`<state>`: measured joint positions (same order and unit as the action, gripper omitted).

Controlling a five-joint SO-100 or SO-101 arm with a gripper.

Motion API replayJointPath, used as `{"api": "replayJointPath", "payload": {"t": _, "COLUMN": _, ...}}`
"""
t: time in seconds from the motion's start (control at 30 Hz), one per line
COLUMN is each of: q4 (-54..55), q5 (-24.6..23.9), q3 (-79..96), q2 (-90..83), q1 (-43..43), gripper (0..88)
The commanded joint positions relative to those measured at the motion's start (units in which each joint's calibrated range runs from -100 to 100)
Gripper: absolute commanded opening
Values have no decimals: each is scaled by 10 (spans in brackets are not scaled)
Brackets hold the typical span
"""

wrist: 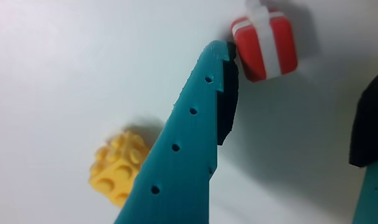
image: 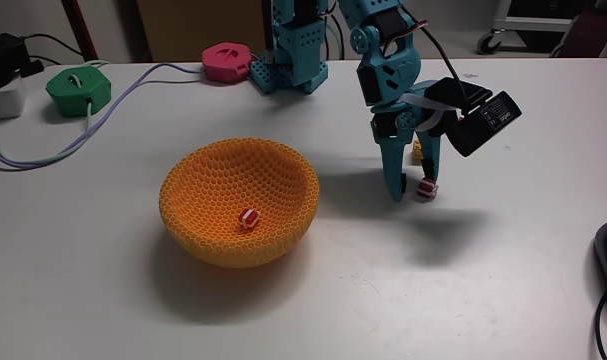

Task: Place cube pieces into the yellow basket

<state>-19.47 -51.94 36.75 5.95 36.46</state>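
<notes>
Fixed view: teal end effector (image: 411,190) is down on the white bench (image: 383,290), fingers spread w/ a red-and-white cube (image: 428,189) at its tips, not yet pinched. Yellow basket (image: 183,215) sits well apart to the left, one red-and-white cube (image: 247,217) inside. Green puck (image: 79,89) & pink puck (image: 226,61) at back.

Wrist view: teal finger (wrist: 189,143) just beside the red cube (wrist: 266,46); yellow-orange cube (wrist: 117,168) on its other side. Prob. light, stiff, slick plastic; grip flat opposite faces. Bench smooth, glossy.
</notes>
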Motion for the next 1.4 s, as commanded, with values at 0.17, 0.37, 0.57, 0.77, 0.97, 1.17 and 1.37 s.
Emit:
{"api": "replayJointPath", "payload": {"t": 0.17, "q4": 30, "q5": -1, "q3": -2, "q2": 29, "q1": -8, "gripper": 115}}
{"api": "replayJointPath", "payload": {"t": 0.37, "q4": 92, "q5": 38, "q3": 0, "q2": 18, "q1": -31, "gripper": 0}}
{"api": "replayJointPath", "payload": {"t": 0.57, "q4": -103, "q5": 110, "q3": -79, "q2": -156, "q1": -96, "gripper": 0}}
{"api": "replayJointPath", "payload": {"t": 0.77, "q4": -341, "q5": 203, "q3": -195, "q2": -285, "q1": -270, "gripper": 0}}
{"api": "replayJointPath", "payload": {"t": 0.97, "q4": -365, "q5": 285, "q3": -147, "q2": -282, "q1": -411, "gripper": 228}}
{"api": "replayJointPath", "payload": {"t": 1.17, "q4": -491, "q5": 270, "q3": -150, "q2": -312, "q1": -383, "gripper": 560}}
{"api": "replayJointPath", "payload": {"t": 1.37, "q4": -533, "q5": 98, "q3": -116, "q2": -427, "q1": -172, "gripper": 566}}
